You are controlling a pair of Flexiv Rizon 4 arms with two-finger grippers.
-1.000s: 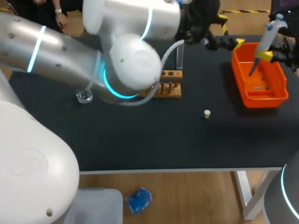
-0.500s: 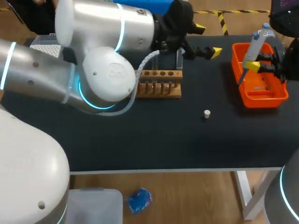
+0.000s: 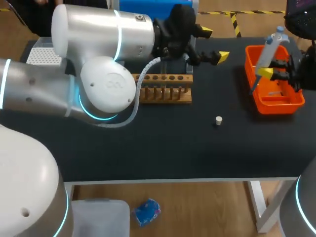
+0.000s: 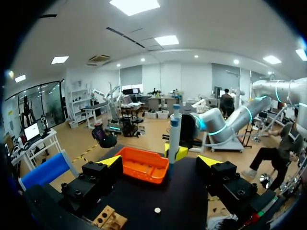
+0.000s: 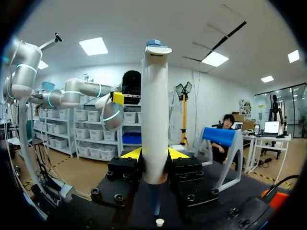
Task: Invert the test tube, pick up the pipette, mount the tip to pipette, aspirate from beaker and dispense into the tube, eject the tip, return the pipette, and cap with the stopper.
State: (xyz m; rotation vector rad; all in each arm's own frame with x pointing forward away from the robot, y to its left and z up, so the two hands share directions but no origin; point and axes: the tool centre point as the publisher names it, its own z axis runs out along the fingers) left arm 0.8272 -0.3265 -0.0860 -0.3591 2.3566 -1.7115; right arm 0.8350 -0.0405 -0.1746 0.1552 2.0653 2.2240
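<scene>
Orange basket (image 3: 256, 89) at the right of the tabletop (image 3: 168, 153) now has the pipette (image 3: 270, 49) hanging over its left rim. The right gripper (image 3: 270, 72) has its fingers clamped on the white barrel from both sides and has carried it slightly leftward in the last second. The left gripper (image 3: 215, 43), fingers wide and empty, has drawn back from the basket toward the wooden rack (image 3: 165, 93). Pickup looks done, so mounting a tip should come next. The stopper (image 3: 218, 119) lies alone between rack and basket. No writing is legible.
</scene>
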